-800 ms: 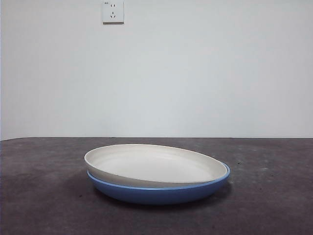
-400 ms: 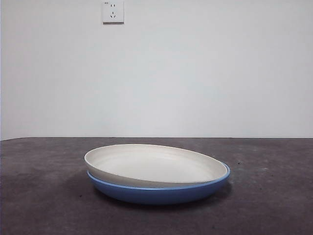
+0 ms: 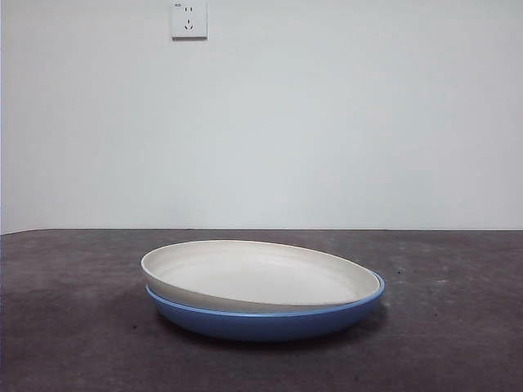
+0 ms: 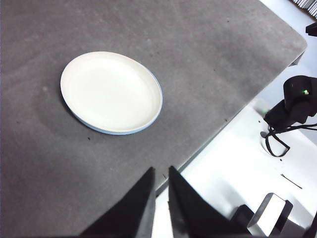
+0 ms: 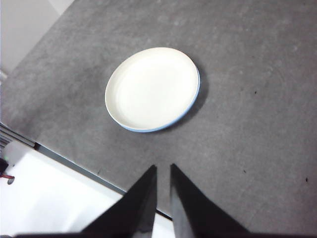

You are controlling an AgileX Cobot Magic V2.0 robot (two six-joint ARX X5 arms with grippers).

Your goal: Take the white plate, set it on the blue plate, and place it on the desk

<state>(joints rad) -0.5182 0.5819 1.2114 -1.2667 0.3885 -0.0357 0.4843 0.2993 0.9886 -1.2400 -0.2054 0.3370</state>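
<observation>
- The white plate sits nested in the blue plate at lower centre of the front view, and it is not level: its left rim rides above the blue rim, while on the right it sinks inside it.
- The pair rests on the dark surface, with a wall socket at the upper left of that frame.
- In the left wrist view, the stack lies in the upper left, only a thin blue crescent showing along the white plate's edge; the left gripper hangs well apart from it, over the surface's edge, its fingers nearly together and holding nothing.
- In the right wrist view the white plate is at upper centre, with the blue plate peeking out on one side; the right gripper is likewise well apart, fingers a narrow slit apart and empty.
- Judged from this, the stacking looks done; nothing more appears to remain.
- Risks if the white plate were gripped again: with both plates glossy and the rims nearly flush, fingers closing on the edge could pinch both rims and lift or drag the blue plate too.
- A grip on the raised left rim seems safer; a shallow bite could let the tilted plate slip and clatter.
</observation>
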